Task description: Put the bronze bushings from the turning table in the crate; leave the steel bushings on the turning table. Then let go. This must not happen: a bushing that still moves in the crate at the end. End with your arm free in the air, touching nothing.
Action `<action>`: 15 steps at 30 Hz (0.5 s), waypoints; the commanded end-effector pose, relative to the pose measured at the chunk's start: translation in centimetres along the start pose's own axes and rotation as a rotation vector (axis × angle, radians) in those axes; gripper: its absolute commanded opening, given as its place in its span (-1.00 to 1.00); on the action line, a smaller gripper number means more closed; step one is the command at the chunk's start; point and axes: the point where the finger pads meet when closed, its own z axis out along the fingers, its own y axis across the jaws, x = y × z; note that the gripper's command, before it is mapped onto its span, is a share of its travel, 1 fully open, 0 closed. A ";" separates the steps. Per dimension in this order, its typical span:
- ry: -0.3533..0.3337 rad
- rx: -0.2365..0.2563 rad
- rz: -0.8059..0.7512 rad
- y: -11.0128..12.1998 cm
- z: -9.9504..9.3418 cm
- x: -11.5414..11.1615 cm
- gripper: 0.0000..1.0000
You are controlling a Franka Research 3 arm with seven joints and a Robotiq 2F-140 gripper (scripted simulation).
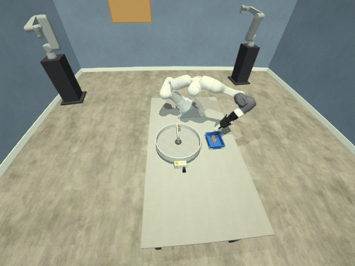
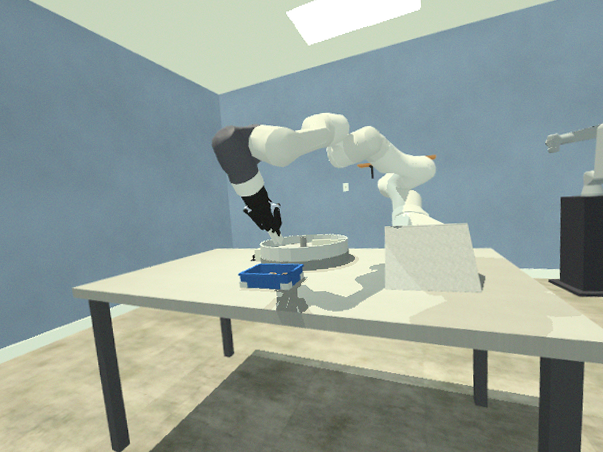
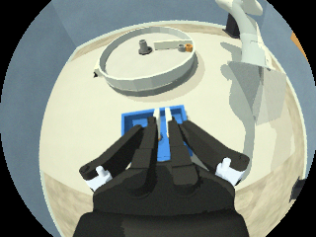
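We see one bronze bushing on the turning table, close to the far rim and at the outer end of a thin pale bar that runs from the small dark hub at the centre. In the wrist view the same bushing shows as a small orange spot just inside the ring wall. We cannot make out any steel bushings on the disc at this size.

Two more bronze bushings lie inside the blue crate, which sits on the table top just beside the turning table, apart from its rim. From the exterior view the crate stands nearer the table's front edge than the ring does.

The gripper hangs above the far corner of the crate, tilted down toward it. Its fingers are drawn almost together, with only a narrow slit between the pale tips, and we see nothing held between them. In the wrist view the crate's blue floor shows on either side of the closed tips.

The white arm reaches out from its base block at the far end of the grey table. A small box with a yellow label sits against the near rim of the turning table. Two other grey arms on black pedestals stand by the back wall.
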 end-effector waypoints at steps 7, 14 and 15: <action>0.002 -0.001 -0.008 0.1 -0.1 0.0 -0.87; 0.003 0.001 -0.008 0.1 -0.1 0.2 -0.87; 0.003 0.001 -0.007 0.0 -0.1 0.2 -0.87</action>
